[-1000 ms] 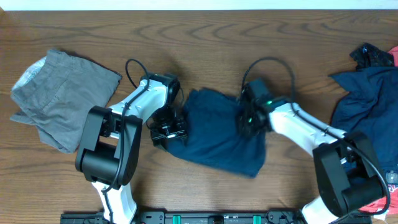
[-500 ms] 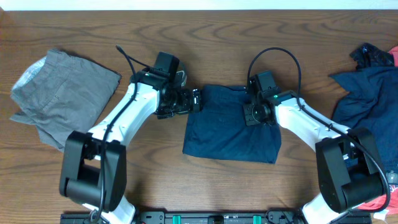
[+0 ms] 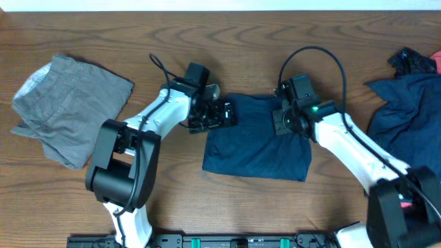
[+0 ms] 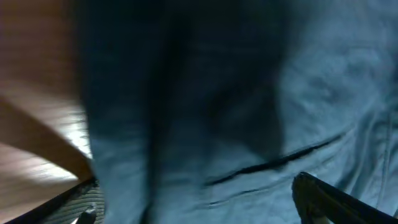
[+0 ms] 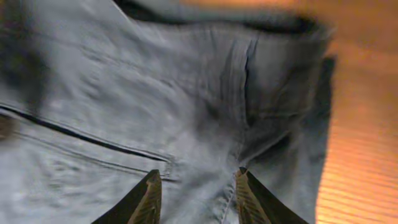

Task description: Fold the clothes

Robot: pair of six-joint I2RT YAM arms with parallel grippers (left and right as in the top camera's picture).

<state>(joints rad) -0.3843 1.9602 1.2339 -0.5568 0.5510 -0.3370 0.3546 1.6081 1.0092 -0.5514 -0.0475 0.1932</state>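
At the far left a grey garment (image 3: 69,110) lies in a flat, folded stack on the wood-grain table (image 3: 207,34), its cloth matte, with a paler lining showing at the left edge; it has kept its place and shape.

The left gripper (image 3: 226,114) is at the upper left corner of the navy shorts (image 3: 255,148); the wrist view is blurred, yet its dark fingers (image 4: 314,193) show at the two lower corners, spread wide with flat cloth beneath and nothing pinched between them; half a second ago it was a little further left, just off the cloth.

The navy shorts lie in the middle of the table as a flat, nearly square fold with a straight lower edge; the fabric is soft and lightly creased, with a dark stitched pocket line across it; a second ago the piece was skewed and bunched, and since half a second ago its outline is unchanged.

The right gripper (image 3: 282,122) is over the upper right part of the shorts; its pointed fingertips (image 5: 149,199) stand apart above the seam, grasping nothing; it has risen a few centimetres.

At the right edge lies a crumpled dark navy pile (image 3: 406,117), with a scrap of red cloth (image 3: 436,63) at the top corner; neither has changed.
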